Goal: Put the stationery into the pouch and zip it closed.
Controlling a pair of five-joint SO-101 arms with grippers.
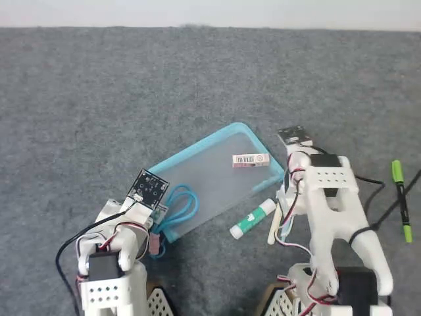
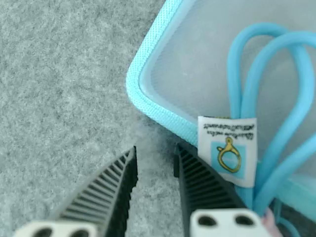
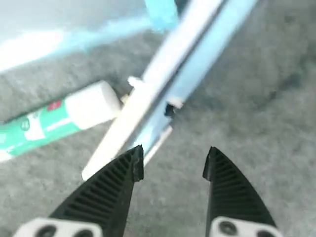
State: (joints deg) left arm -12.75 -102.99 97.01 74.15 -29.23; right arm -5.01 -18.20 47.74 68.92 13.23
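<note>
We are holding the left gripper (image 2: 154,170) low over the grey mat (image 2: 59,89), pointing down, with its jaws standing narrowly apart and nothing between them. Just ahead of it the pouch (image 2: 148,84) is showing its teal-edged corner. One fingertip is lying close beside that edge, though we cannot tell whether it is touching. A white tag (image 2: 227,148) is sitting just beside that same finger, and the blue cord (image 2: 276,94) is looping away beyond it over the pouch's clear face.

We are keeping the right gripper (image 3: 173,160) tilted down over the mat too, with its jaws spread wider and gripping nothing. Just in front of one fingertip a white pen and a light blue pen are running side by side away at a slant. Off to that same side the glue stick (image 3: 54,121) is lying on the mat, its white end near the pens.

From above, the pouch is lying flat between the two arms. A labelled block (image 1: 250,160) is resting within its outline, near the right arm's tip, and we cannot tell whether it is inside or on top. The glue stick and the two pens are lying outside the pouch, just beside its edge and partly under the right arm. A third pen (image 1: 401,197) is lying well apart, on that arm's outer side.
</note>
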